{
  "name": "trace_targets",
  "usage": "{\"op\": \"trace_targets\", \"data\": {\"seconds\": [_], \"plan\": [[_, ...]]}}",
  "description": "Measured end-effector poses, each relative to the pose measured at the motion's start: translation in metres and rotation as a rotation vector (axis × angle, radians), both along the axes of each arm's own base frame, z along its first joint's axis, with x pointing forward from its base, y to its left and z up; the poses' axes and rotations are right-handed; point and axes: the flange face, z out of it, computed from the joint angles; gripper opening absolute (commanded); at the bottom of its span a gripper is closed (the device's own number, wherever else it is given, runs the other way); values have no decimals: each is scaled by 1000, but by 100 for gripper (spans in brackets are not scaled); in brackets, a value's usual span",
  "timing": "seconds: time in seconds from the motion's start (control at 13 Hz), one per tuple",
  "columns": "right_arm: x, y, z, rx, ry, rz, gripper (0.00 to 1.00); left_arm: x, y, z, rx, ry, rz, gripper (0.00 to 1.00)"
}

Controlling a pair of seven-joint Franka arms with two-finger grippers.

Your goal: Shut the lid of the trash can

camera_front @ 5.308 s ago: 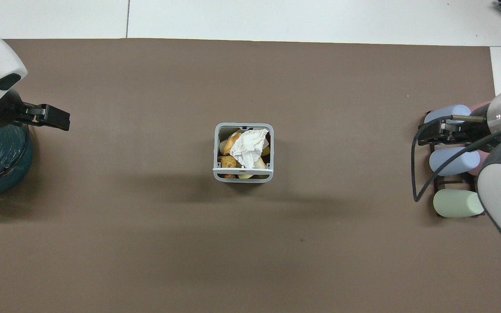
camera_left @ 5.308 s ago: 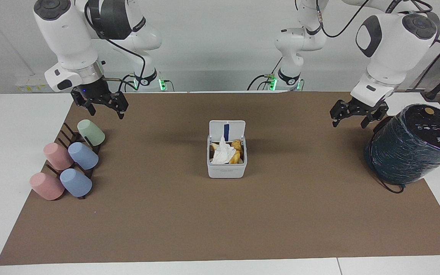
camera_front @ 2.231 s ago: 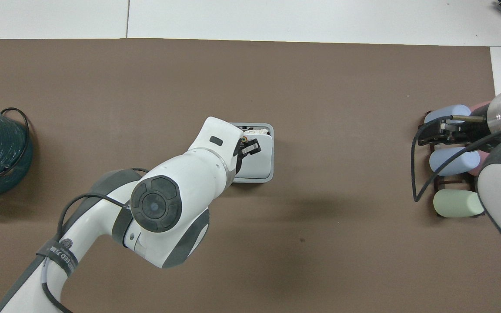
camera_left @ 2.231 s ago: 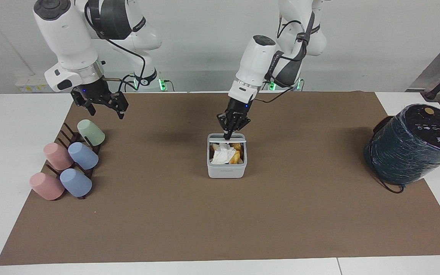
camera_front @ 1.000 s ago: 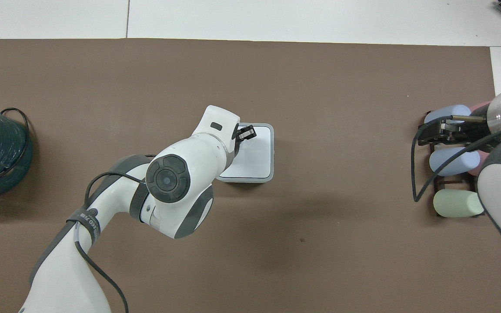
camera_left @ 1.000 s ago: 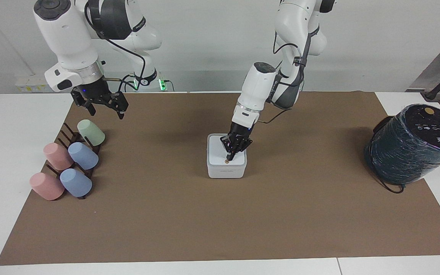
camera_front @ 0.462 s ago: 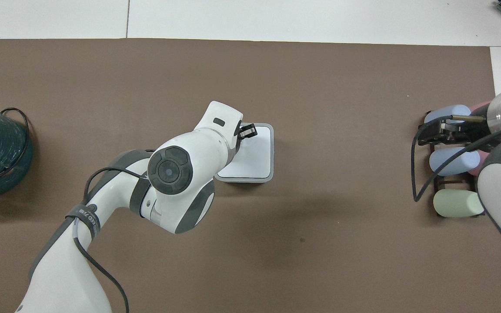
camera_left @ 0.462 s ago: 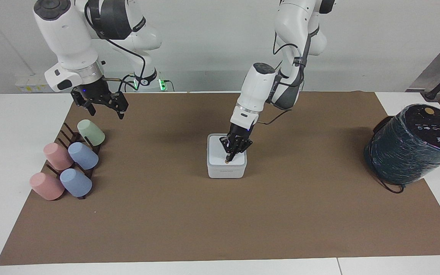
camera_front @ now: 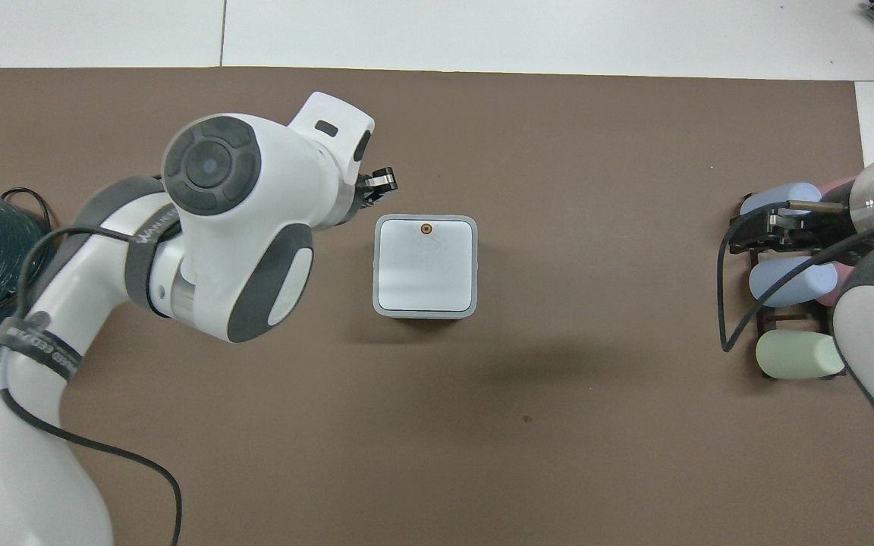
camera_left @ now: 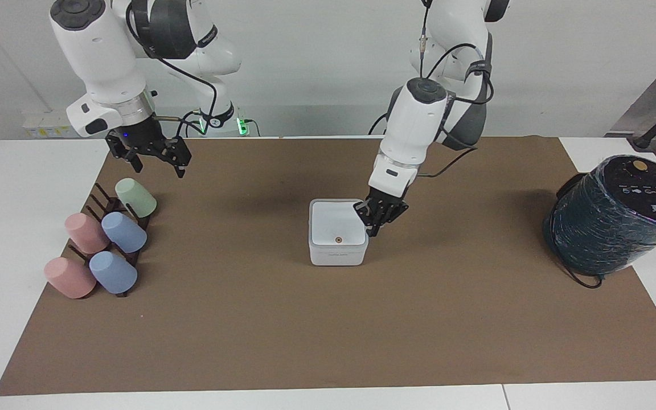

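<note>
The small white trash can [camera_left: 337, 254] stands in the middle of the brown mat, also seen in the overhead view [camera_front: 425, 312]. Its flat white lid [camera_left: 336, 223] lies shut on top, with the orange-brown dot [camera_left: 337, 240] near the edge farther from the robots; the lid also shows from overhead [camera_front: 425, 264]. My left gripper [camera_left: 372, 230] is shut and empty. It hangs just off the can's side toward the left arm's end, apart from the lid, and shows in the overhead view [camera_front: 384, 180]. My right gripper [camera_left: 157, 166] waits open over the cup rack.
A dark rack of several pastel cups [camera_left: 106, 239] lies at the right arm's end of the mat [camera_left: 328, 330]. A large dark wrapped cylinder [camera_left: 615, 216] with a trailing cable stands at the left arm's end.
The lid went from upright to flat shut under my left gripper's push. In the last half second that gripper came off the lid and moved toward the left arm's end. The right arm has not moved.
</note>
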Motion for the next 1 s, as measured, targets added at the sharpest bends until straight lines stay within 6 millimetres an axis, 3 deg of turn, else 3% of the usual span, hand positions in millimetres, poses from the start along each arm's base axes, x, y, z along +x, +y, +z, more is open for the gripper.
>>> {"op": "trace_targets", "data": {"seconds": [0.38, 0.62, 0.85, 0.92, 1.0], "plan": [[0, 0, 0, 0, 0, 0, 100, 32, 106, 25, 89, 85, -129, 10], [0, 0, 0, 0, 0, 0, 100, 38, 170, 25, 136, 133, -237, 14], [0, 0, 0, 0, 0, 0, 100, 37, 226, 37, 156, 155, -271, 22], [0, 0, 0, 0, 0, 0, 100, 34, 239, 45, 169, 155, -274, 30], [0, 0, 0, 0, 0, 0, 100, 29, 246, 55, 188, 153, -275, 50]]}}
